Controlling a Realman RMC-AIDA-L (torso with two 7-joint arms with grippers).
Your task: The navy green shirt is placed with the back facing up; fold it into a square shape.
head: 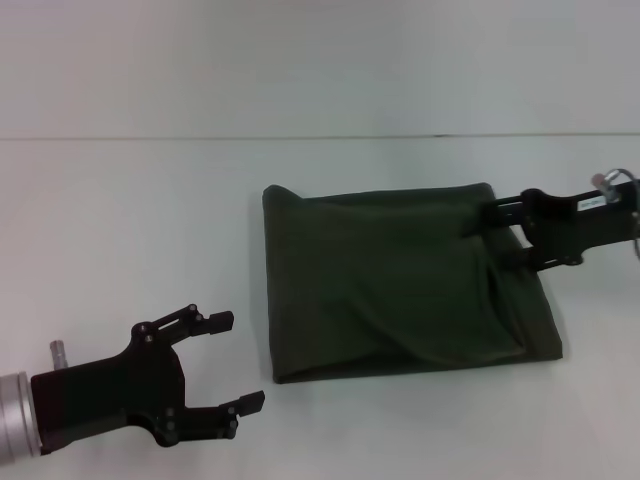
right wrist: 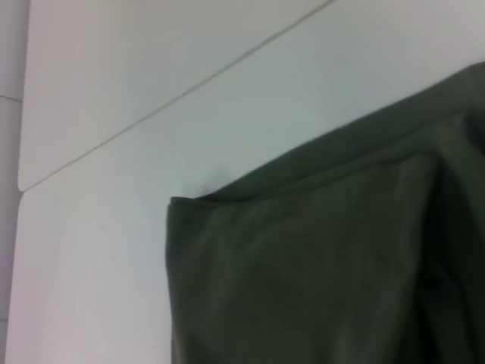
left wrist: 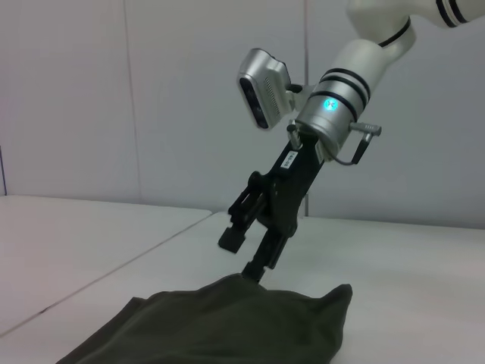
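The navy green shirt [head: 400, 285] lies on the white table as a rough square, plain side up, with some creases near its right edge. My right gripper [head: 500, 235] is at the shirt's far right corner, open, with its fingers spread over the cloth edge. The left wrist view shows the right gripper [left wrist: 242, 254] from the side, its fingertips still above the shirt [left wrist: 227, 326]. In the right wrist view only the shirt's [right wrist: 326, 280] far left corner shows. My left gripper [head: 240, 360] hovers open at the near left, apart from the shirt.
The white table [head: 130, 230] stretches on all sides of the shirt. Its far side has a seam, with more white table beyond. Nothing else lies on it.
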